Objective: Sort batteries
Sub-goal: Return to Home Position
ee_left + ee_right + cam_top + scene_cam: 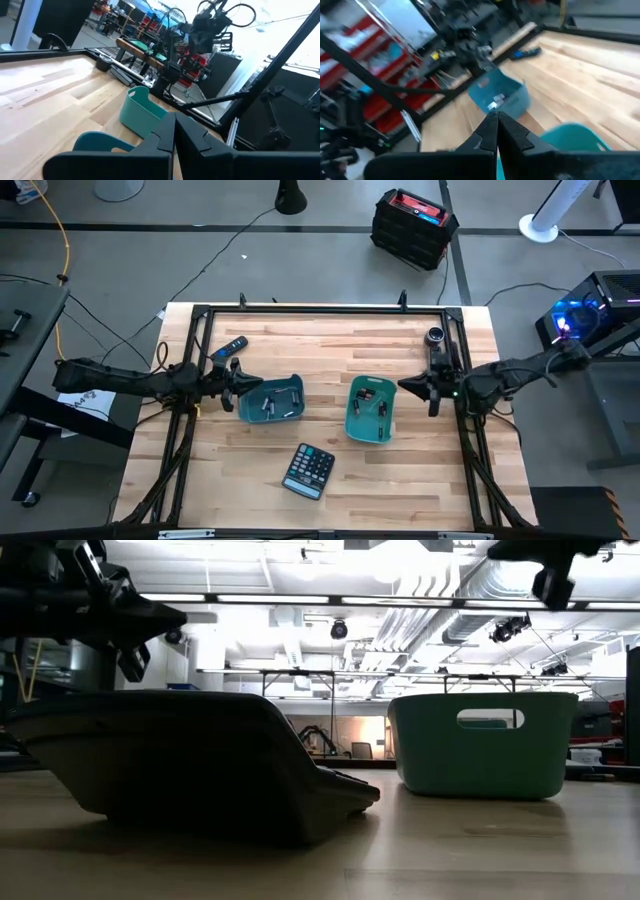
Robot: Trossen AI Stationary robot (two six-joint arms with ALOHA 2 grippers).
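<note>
Two teal bins stand on the wooden table. The left bin (pixel 272 400) holds several small silvery and dark batteries (pixel 268 406). The right bin (pixel 372 411) holds a few more batteries (pixel 381 417), one with a reddish part. My left gripper (pixel 232 393) hovers shut just beyond the left bin's left wall; in the left wrist view its fingertips (pixel 174 134) are closed with nothing between them. My right gripper (pixel 415 387) hovers shut to the right of the right bin, its fingers (pixel 496 125) together and empty. Batteries (pixel 495 103) show in the farther bin.
A dark calculator (pixel 308 471) lies near the table's near edge, in front of the bins, and fills the left half of the low view (pixel 200 760). A black remote-like stick (pixel 228 350) lies at the far left. A small dark cylinder (pixel 435 336) stands at the far right, by the frame.
</note>
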